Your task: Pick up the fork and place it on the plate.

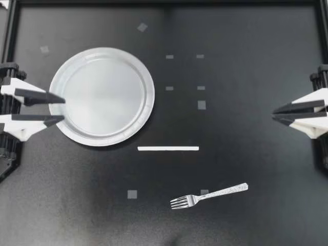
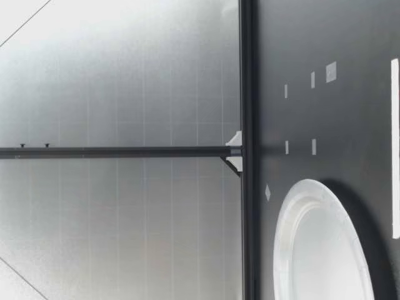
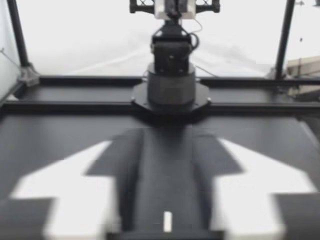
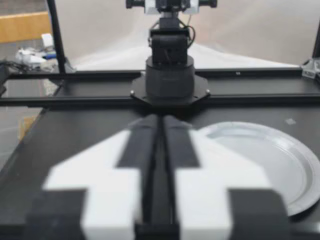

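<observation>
Lying on the table (image 1: 256,61): the fork (image 1: 215,193), flat on the dark surface, a little toward my right of the middle.
Fork's heading: tines toward my left side, handle slanting off toward my right.
Fork's contact: neither gripper touches it; its neck crosses a small grey tape square (image 1: 204,191).
White strip (image 1: 168,148): on the table between the fork and the plate, apart from both.
Plate (image 1: 148,97): round and silvery, on my left half of the table, well apart from the fork.
Left gripper (image 1: 62,109): fingers mostly closed with nothing between them, tips over the plate's rim on my left side; the left wrist view shows the same narrow gap.
Right gripper (image 1: 274,113): fingers drawn together to a thin slit, gripping nothing, at the table's right edge, well apart from the fork.
Right wrist view: the plate (image 4: 280,165) lies ahead of the gripper, off to one side.
Low view: shows the plate's rim (image 2: 281,237) and the white strip (image 2: 394,150) nearer that camera.
</observation>
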Motion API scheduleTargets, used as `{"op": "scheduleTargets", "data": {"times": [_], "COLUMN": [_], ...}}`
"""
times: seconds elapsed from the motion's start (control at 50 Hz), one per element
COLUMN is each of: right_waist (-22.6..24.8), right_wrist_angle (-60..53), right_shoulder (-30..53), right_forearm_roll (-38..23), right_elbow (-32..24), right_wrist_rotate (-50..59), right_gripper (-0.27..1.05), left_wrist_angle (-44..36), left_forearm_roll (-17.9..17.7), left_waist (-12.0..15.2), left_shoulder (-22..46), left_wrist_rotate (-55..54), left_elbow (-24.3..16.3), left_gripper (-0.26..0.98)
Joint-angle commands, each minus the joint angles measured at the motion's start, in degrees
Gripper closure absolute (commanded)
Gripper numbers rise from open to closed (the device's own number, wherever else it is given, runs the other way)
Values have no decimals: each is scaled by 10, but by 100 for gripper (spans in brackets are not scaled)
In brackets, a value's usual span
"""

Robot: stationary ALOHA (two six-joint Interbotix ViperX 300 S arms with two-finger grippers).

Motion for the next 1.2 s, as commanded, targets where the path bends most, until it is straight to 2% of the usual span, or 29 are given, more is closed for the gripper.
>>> {"op": "scheduleTargets", "data": {"times": [0.0, 0.1, 0.2, 0.28, 0.38, 0.44, 0.54, 0.64, 0.76, 0.78, 1.02, 1.18], "right_waist": [3, 3, 4, 3, 3, 3, 4, 21, 63, 69, 113, 128], "right_wrist_angle": [-6, -4, 11, 72, 194, 260, 324, 362, 374, 374, 374, 373], "right_shoulder": [0, -20, -41, -40, 1, 43, 123, 207, 315, 330, 488, 546], "right_forearm_roll": [0, 7, 27, 25, 22, 20, 26, 43, 47, 47, 48, 53], "right_elbow": [-6, 6, -4, -36, -91, -120, -147, -161, -183, -188, -267, -294], "right_wrist_rotate": [0, 5, 22, 24, 23, 22, 25, 23, 23, 22, 25, 40], "right_gripper": [73, 84, 84, 84, 84, 82, 72, 50, 15, 13, 22, 23], "left_wrist_angle": [-3, 4, 40, 101, 149, 148, 127, 92, 39, 29, -11, -15], "left_forearm_roll": [0, -23, -33, -32, -27, -22, -23, -23, -24, -25, -26, -29], "left_waist": [2, 2, 2, 0, -19, -40, -54, -54, -54, -54, -54, -54], "left_shoulder": [-11, -30, -37, -25, 10, 42, 91, 127, 150, 151, 137, 127], "left_wrist_rotate": [-3, -21, -40, -40, -32, -22, -16, -19, -20, -20, -19, -20], "left_elbow": [6, 12, -7, -37, -76, -91, -106, -100, -90, -86, -62, -49], "left_gripper": [63, 74, 75, 75, 74, 74, 74, 74, 72, 71, 61, 59]}}
